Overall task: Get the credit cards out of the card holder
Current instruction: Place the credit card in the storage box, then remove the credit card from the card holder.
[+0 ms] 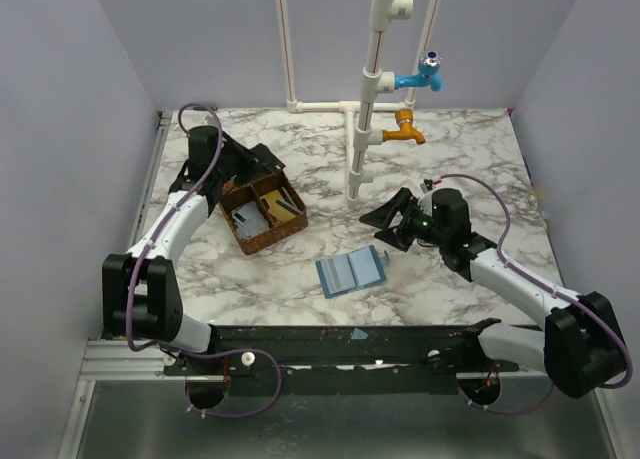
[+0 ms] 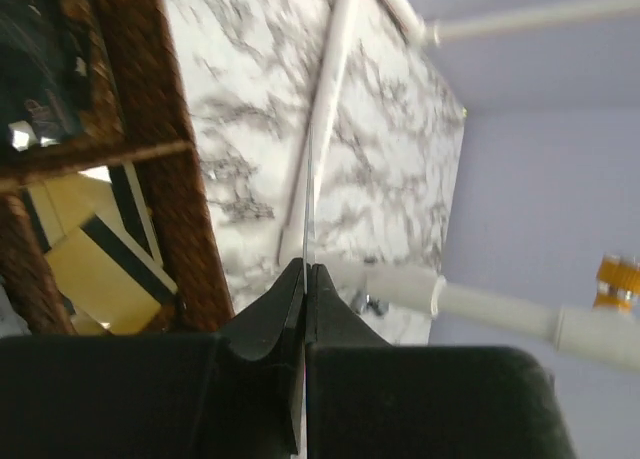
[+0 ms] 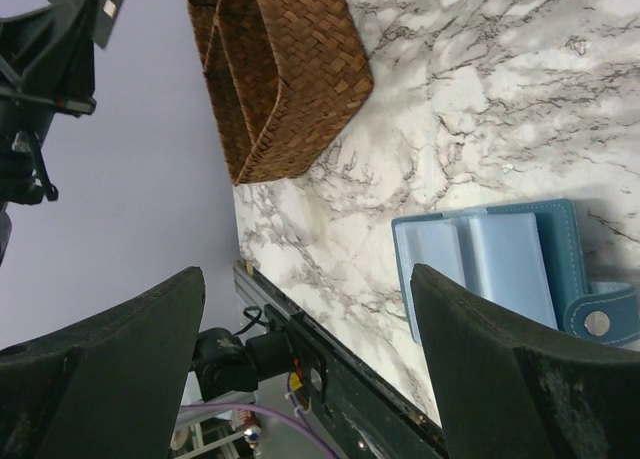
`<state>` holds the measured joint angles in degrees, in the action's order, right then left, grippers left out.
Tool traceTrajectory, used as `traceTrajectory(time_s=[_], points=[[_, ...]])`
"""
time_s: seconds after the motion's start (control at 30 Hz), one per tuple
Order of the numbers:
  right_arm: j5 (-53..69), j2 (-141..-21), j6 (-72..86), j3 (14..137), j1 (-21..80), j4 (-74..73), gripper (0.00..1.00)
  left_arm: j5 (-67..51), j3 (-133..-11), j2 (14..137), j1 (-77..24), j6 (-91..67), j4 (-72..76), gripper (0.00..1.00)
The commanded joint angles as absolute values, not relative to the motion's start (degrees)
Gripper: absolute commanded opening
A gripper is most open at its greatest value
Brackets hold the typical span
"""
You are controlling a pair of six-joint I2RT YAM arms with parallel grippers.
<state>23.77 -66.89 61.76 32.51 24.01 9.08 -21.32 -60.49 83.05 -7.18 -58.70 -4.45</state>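
The blue card holder [image 1: 350,271] lies open and flat on the marble table, also visible in the right wrist view [image 3: 490,264], with pale pockets on its face. My right gripper [image 1: 386,219] hovers just behind and right of it, open, with nothing between its fingers [image 3: 520,379]. My left gripper [image 1: 268,162] is over the back of the brown basket, shut on a thin credit card [image 2: 308,179] seen edge-on and sticking out past the tips. That card [image 3: 95,4] also shows at the top left of the right wrist view. Other cards [image 1: 248,216] lie inside the basket.
The brown woven divided basket [image 1: 285,229] stands left of centre, its wall [image 2: 185,209] right beside my left gripper. A white pipe stand [image 1: 365,109] with a blue tap [image 1: 425,76] and an orange tap [image 1: 405,129] rises at the back centre. Grey walls enclose the table.
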Motion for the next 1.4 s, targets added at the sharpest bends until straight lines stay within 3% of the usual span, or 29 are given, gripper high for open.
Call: traceTrajectory(time_s=[0.0, 0.2, 0.43, 0.5, 0.6, 0.67, 0.9, 1.13, 1.37], points=[[24.1, -66.1, 59.7, 33.6, 24.2, 5.6, 0.87, -6.3, -61.4, 85.6, -4.7, -65.3, -1.7, 0.0], [24.6, -65.1, 59.2, 33.1, 24.2, 4.9, 0.87, -0.6, -63.3, 89.5, -3.0, -68.7, -2.3, 0.0], [24.1, -62.8, 59.5, 32.3, 24.2, 3.8, 0.87, -2.7, -66.0, 94.4, -1.4, -70.8, -2.1, 0.0], [23.5, -61.9, 59.0, 32.4, 24.1, 2.9, 0.87, -3.5, -66.6, 95.6, -1.3, -70.6, -2.2, 0.1], [23.2, -61.0, 58.4, 32.7, 24.1, 1.4, 0.88, -4.0, -66.9, 95.9, -1.2, -69.7, -2.0, 0.45], [22.9, -60.4, 58.2, 32.6, 24.1, 1.0, 0.88, -4.4, -67.0, 95.6, -1.2, -68.9, -2.2, 0.6], [20.0, -61.7, 53.5, 35.9, 24.1, -5.4, 0.89, -6.7, -66.9, 91.8, -1.2, -64.4, -3.5, 0.79], [12.5, -63.3, 46.7, 40.1, 27.5, -12.6, 0.89, -13.1, -63.6, 85.1, -2.6, -58.3, -7.7, 0.82], [-2.5, -70.4, 43.3, 45.4, 42.4, -15.4, 0.89, -16.6, -56.9, 75.5, -7.0, -52.4, -13.0, 0.85]])
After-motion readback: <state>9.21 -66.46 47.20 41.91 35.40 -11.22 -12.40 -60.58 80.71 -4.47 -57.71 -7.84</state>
